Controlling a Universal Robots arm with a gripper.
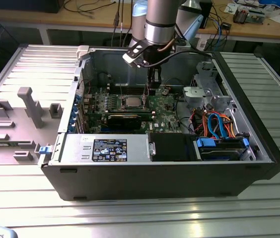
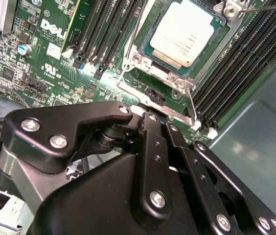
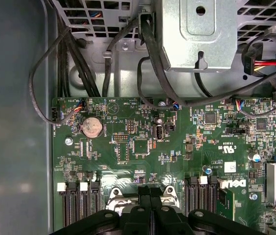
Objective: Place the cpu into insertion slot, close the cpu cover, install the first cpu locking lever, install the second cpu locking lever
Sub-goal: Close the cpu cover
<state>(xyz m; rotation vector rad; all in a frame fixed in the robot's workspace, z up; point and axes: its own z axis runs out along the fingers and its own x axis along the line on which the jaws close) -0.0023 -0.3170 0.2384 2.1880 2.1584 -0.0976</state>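
Cpu (image 2: 187, 32) sits flat in the insertion slot (image 2: 140, 56), silver top up, on the green motherboard (image 3: 143, 147) inside the open case (image 1: 179, 173). The cpu cover (image 2: 215, 46) stands open at the claw's side of the slot, leaving the cpu uncovered. The claw (image 2: 157, 122) is at the slot's edge, just outside the cover. Its fingers are drawn together with hardly a gap in both wrist views; can't tell if they pinch anything. The tips are at the free edge of the raised cover, contact unclear. A wire lever (image 2: 270, 6) is on the far side of the slot from the claw. In the exterior view the arm (image 1: 157, 25) hangs vertical into the case, with the claw just beside the slot on its right side. The graphics card (image 1: 125, 119) lies on the slot's near side, toward the case front. The case stands on a ribbed metal tabletop (image 1: 130, 218).
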